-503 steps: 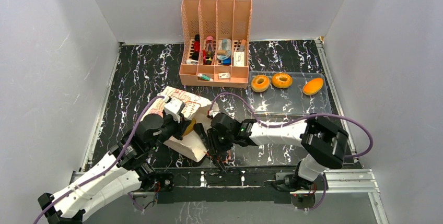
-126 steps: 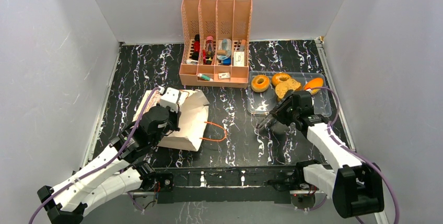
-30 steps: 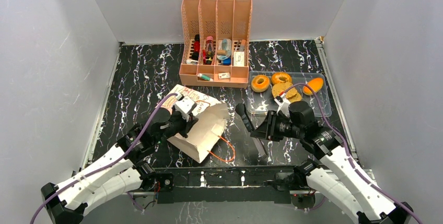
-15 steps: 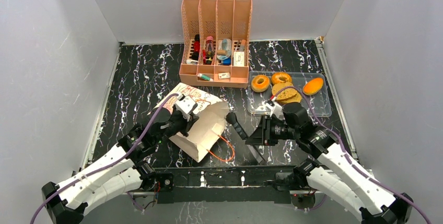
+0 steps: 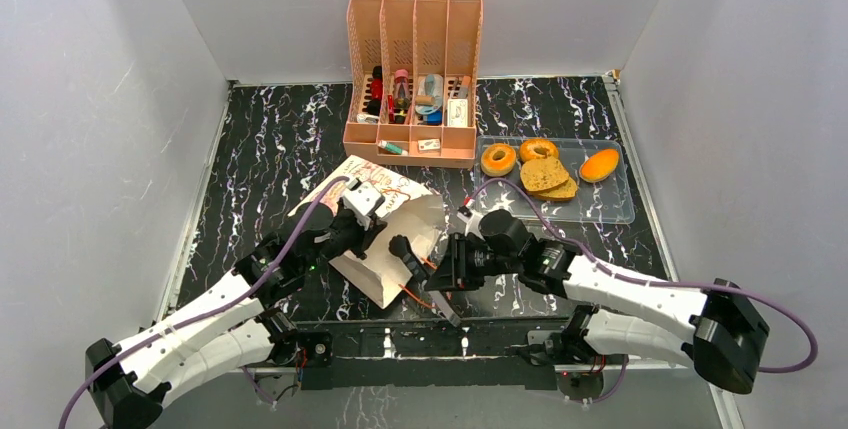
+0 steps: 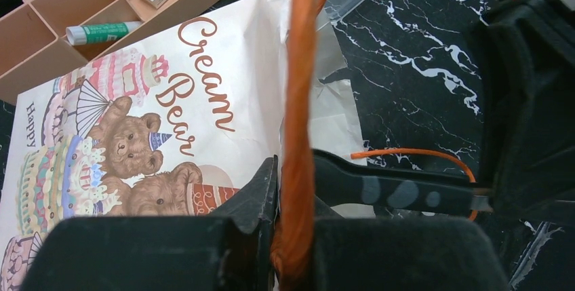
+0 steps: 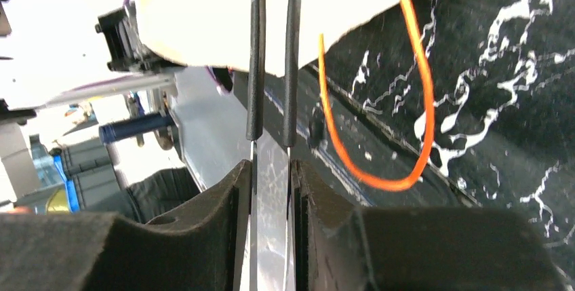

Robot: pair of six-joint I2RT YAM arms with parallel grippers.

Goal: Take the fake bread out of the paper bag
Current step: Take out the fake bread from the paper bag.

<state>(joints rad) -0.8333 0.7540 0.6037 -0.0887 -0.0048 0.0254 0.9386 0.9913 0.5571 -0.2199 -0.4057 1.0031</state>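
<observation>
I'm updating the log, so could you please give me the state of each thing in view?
Bag: on its side, printed face up.
Left end effector: shut on handle.
Right end effector: slightly open, holding tongs.
Other handle: loose.
Rings, toast, bun: out, in tray.
Organizer: upright, stocked.

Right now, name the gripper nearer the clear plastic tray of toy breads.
Right. The right gripper sits by the cream paper bag, on the side facing the clear plastic tray; the left gripper clamps its orange cord handle, farther away.
</observation>
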